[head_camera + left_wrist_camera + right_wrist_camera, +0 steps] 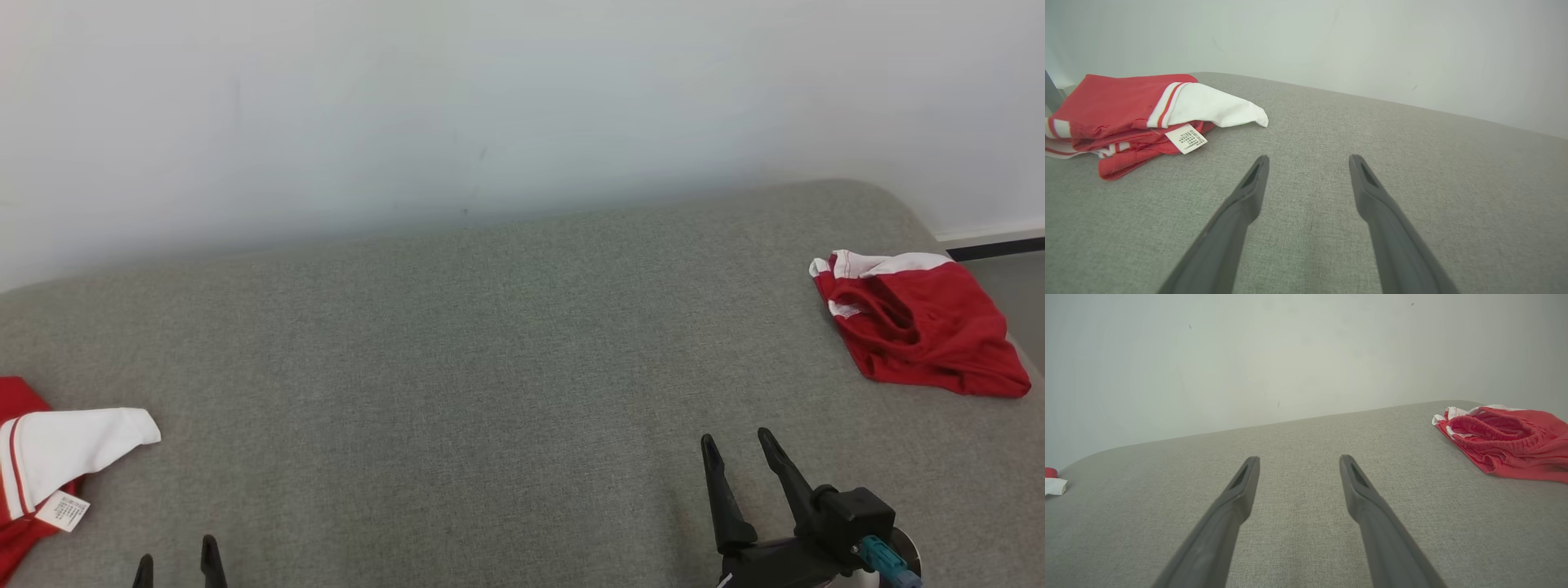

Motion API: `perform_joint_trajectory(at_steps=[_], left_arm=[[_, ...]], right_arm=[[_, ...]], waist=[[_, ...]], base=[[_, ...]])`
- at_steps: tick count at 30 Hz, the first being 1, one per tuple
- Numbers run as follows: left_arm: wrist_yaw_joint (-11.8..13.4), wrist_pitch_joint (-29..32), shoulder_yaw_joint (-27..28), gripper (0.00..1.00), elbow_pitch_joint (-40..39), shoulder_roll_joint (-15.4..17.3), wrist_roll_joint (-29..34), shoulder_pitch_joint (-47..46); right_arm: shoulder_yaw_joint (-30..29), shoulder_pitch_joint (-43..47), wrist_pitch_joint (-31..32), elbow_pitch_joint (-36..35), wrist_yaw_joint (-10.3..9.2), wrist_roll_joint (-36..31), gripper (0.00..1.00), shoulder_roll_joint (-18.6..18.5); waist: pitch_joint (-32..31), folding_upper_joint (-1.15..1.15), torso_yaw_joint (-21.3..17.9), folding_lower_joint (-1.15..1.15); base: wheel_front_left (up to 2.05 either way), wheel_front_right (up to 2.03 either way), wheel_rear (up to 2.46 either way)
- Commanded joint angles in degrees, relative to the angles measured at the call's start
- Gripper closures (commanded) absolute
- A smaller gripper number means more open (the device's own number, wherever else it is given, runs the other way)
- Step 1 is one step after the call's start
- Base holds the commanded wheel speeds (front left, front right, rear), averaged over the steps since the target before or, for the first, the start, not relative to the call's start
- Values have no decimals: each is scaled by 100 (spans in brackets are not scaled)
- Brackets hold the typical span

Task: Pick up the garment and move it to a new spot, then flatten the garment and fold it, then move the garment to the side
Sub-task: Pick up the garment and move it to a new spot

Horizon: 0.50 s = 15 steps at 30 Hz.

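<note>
On the grey fabric-covered table (490,367), a crumpled red garment (922,335) lies near its far right corner and a folded red-and-white garment (57,457) at its left edge. Over the table's near edge, the left claw (175,549) and right claw (735,435) hover spread wide, empty.

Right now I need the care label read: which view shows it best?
Left wrist view: the label lies near, face up, at the edge of the folded garment. The head view shows it small; the right wrist view, a scrap of garment.
</note>
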Motion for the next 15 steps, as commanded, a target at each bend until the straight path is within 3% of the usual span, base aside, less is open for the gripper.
perform_joint_trajectory(at_steps=[1,10,15], left_arm=[[11,-18,-25,0,9,-15,-33,38],[62,-18,-150,0,-39,-15,-127,22],[90,-18,-239,0,-13,-14,-163,-83]], right_arm=[[-6,6,2,14,-16,-2,0,8],[-7,-24,2,33,-16,37,0,9],[-30,10,2,45,-15,16,0,9]], waist=[[11,0,12,0],[94,0,88,0],[169,0,363,0]], base=[[0,0,0],[0,0,0],[0,0,0]])
